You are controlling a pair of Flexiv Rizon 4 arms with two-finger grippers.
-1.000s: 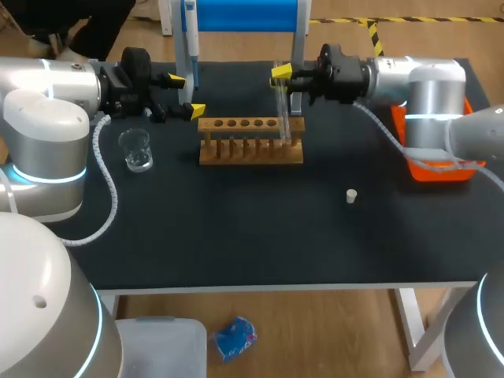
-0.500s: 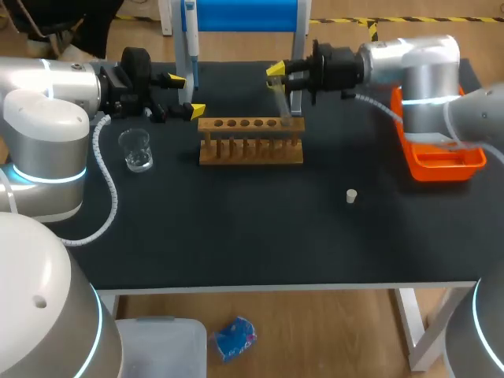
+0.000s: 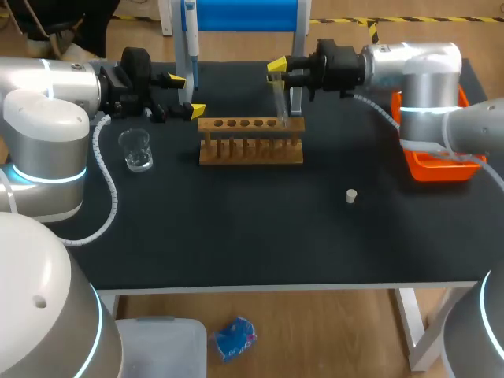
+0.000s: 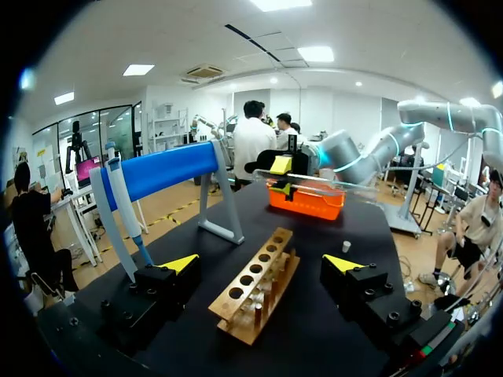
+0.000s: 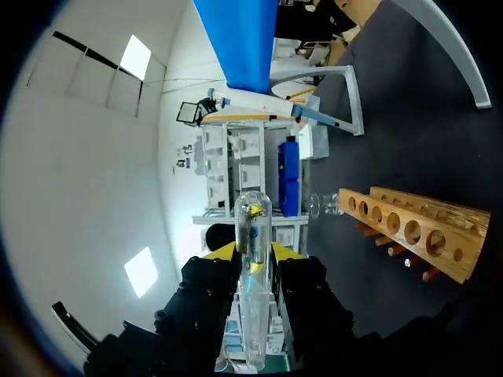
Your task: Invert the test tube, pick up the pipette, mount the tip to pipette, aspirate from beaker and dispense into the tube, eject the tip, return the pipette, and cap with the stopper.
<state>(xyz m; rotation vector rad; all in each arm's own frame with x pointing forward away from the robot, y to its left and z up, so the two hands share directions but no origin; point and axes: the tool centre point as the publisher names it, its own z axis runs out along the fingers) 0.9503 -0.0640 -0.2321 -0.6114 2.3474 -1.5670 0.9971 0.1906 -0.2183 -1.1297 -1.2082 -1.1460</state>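
Note:
My right gripper (image 3: pixel 279 71) is shut on a clear test tube (image 3: pixel 280 101), which is held nearly level, high above the right end of the wooden rack (image 3: pixel 250 142). In the right wrist view the test tube (image 5: pixel 253 236) sticks out between the fingers of the right gripper (image 5: pixel 254 263), rounded end outward. My left gripper (image 3: pixel 184 95) stands open beside the rack's left end, by the pipette (image 3: pixel 190 39) hanging on the blue stand (image 3: pixel 248 14). From the left wrist, the left gripper (image 4: pixel 261 265) faces the rack (image 4: pixel 255 283), with the pipette (image 4: pixel 124 216) beside it.
A glass beaker (image 3: pixel 136 150) stands left of the rack. A small white stopper (image 3: pixel 351 196) lies on the black table toward the right front. An orange tray (image 3: pixel 441 164) sits at the right edge under my right arm.
The right gripper has shifted slightly back. The left arm has not moved.

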